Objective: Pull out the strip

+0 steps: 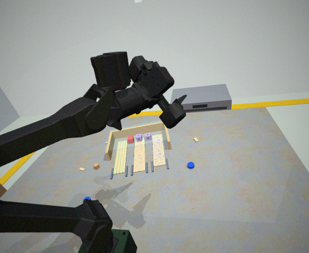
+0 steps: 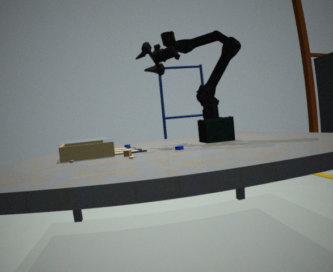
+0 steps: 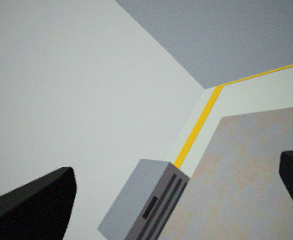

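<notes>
The end effector (image 2: 148, 62) hangs spread and empty; the thin strips (image 1: 139, 159) look light, best pinched at near ends.

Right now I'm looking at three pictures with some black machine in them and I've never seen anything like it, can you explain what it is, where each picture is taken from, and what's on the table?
The black machine is a jointed robot arm bolted to a dark green block on a grey table. Its two-fingered tool hangs high in the air, open and holding nothing.

One picture looks down from above, one looks from the side at table height, and one comes from a camera on the tool itself, so the dark shapes at its edges are the fingers.

On the table is a tan open-fronted wooden tray with three patterned strips in it. At the strips' far ends sit a small red cube and two small purple cubes. Blue discs and tan blocks lie scattered nearby.
</notes>
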Controlling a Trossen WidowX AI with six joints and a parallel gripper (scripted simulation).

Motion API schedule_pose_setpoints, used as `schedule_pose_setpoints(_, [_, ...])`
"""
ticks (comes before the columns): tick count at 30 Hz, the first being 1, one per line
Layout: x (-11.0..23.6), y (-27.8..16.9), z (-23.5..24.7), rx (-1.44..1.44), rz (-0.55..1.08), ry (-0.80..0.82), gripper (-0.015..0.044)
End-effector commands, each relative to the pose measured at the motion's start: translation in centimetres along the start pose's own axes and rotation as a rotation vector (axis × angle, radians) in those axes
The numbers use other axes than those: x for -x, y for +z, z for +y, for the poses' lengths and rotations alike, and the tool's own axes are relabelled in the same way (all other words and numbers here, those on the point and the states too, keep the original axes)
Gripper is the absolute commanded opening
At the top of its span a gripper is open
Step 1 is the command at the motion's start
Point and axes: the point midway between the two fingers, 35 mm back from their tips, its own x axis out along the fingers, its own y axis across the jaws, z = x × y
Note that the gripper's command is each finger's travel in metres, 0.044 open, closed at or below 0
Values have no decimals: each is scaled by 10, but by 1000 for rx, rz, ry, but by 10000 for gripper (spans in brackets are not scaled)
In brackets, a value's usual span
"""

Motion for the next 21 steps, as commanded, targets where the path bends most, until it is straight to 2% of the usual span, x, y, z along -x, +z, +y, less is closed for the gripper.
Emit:
schedule_pose_setpoints(1, [-16, -72, 7, 193, 178, 56, 400])
schedule_pose_setpoints(7, [-10, -180, 18, 504, 418, 197, 400])
schedule_pose_setpoints(14, [35, -294, 16, 893, 645, 429, 400])
schedule_pose_setpoints(21, [41, -304, 14, 932, 664, 455, 400])
